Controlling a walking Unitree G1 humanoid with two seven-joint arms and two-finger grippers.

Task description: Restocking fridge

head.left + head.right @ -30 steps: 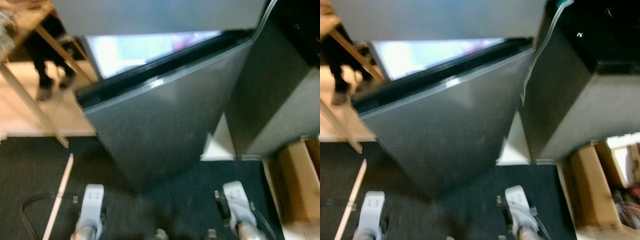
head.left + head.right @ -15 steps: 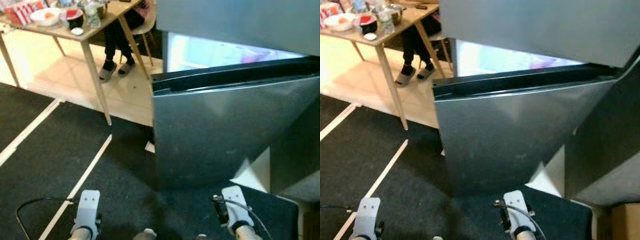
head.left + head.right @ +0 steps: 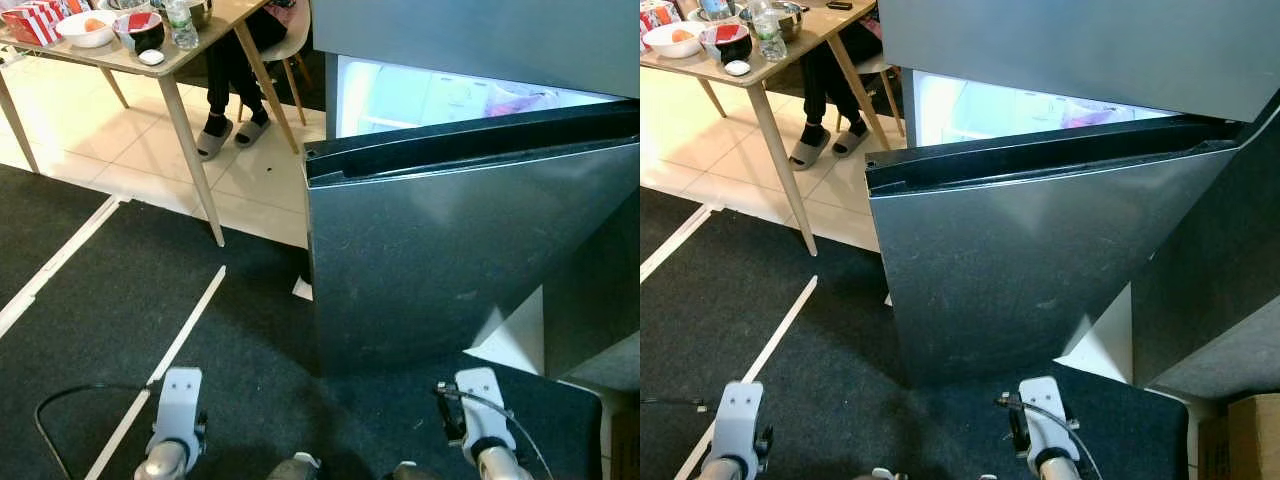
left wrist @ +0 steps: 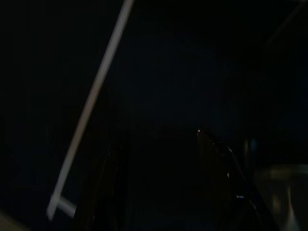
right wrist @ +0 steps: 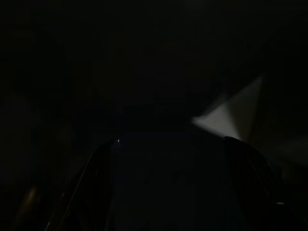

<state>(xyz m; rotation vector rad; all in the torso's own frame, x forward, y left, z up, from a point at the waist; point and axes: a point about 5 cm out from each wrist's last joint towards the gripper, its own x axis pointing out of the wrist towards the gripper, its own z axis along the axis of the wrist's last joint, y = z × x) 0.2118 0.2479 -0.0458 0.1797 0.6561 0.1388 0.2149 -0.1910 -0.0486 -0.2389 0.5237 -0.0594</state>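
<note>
text: none legible | labels: none legible | red-and-white boxes (image 3: 33,20): print too small

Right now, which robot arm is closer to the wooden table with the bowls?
Left. The left arm hangs low on the table's side; the right arm hangs farther away, before the open fridge door.

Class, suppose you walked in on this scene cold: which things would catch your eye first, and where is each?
The big grey fridge door swung open straight ahead, with the lit interior glowing behind it. At the upper left, a wooden table with bowls, and a seated person's legs beneath.
</note>
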